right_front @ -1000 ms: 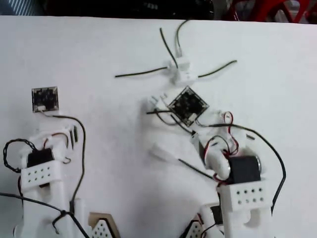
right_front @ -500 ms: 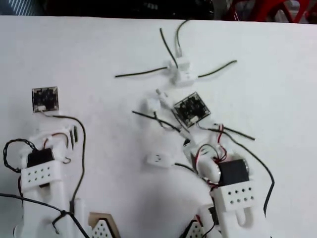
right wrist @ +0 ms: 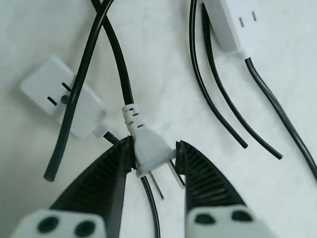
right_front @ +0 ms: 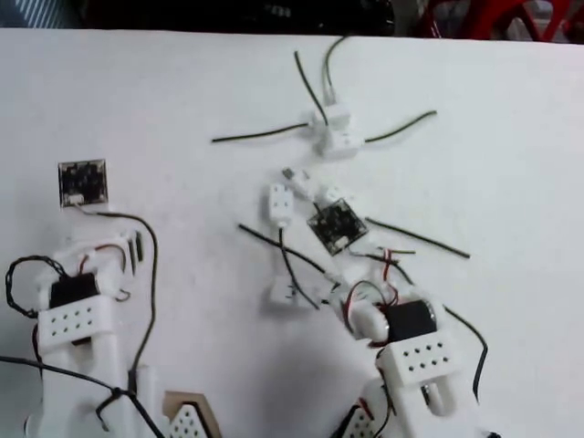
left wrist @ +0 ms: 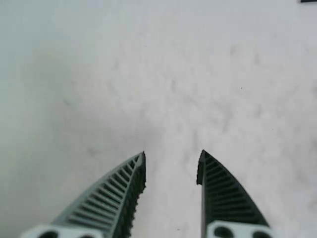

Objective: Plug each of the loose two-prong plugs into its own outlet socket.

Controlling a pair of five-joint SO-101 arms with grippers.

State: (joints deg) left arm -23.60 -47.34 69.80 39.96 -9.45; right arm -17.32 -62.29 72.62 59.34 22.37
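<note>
Right wrist view: right end effector (right wrist: 154,144) clamps plug (right wrist: 147,148), prongs (right wrist: 163,182) free; left end effector (left wrist: 171,159) gapes. From above, socket (right_front: 287,293) lies at plug's nine o'clock. Pickup seems done; next, aim prongs into that socket.

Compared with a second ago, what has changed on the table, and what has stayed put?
The right pincer, shut on a white two-prong plug, drew back toward its arm's base, dragging the black cords and a loose socket along. The left pincer stayed open and still; the far connector cluster did not move.
</note>
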